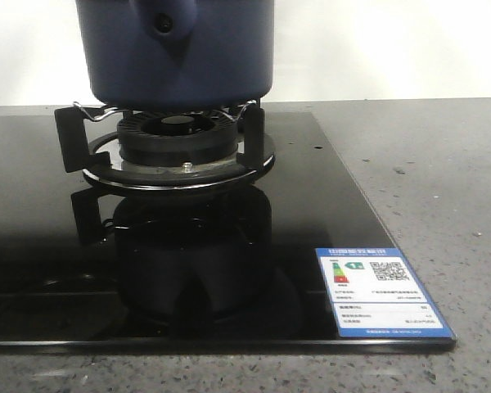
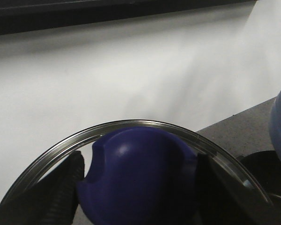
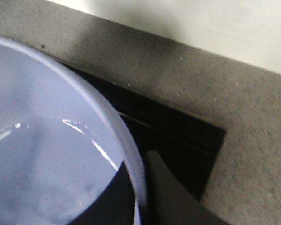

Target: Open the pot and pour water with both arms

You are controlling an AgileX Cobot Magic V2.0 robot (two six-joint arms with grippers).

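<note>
Left gripper (image 2: 138,187): we see its 2 dark fingers (image 2: 61,190) clamped on either side of a navy knob (image 2: 138,180).
Knob: it sits at the middle of a glass lid (image 2: 131,125), whose clear rim arcs around it; the lid is held against a white wall, off the pot.
Right gripper: in its wrist view we see 2 dark fingers (image 3: 171,192), one on each side of the pale-blue rim, closed on it.
Pot (image 1: 176,57): it stands upright on the wire supports of the burner (image 1: 178,139), its axis vertical, its top cut off by the frame in the front view.
Handle stub (image 1: 168,24): it points toward the front camera, its round hole facing us.
Pot interior (image 3: 47,159): the pale-blue inside holds clear water with bright glints on its surface.
Cooktop (image 1: 33,270): black glass, mirroring the burner; a label (image 1: 380,291) sits at its near right corner.
Counter (image 1: 442,180): grey speckled stone surrounds the glass.
</note>
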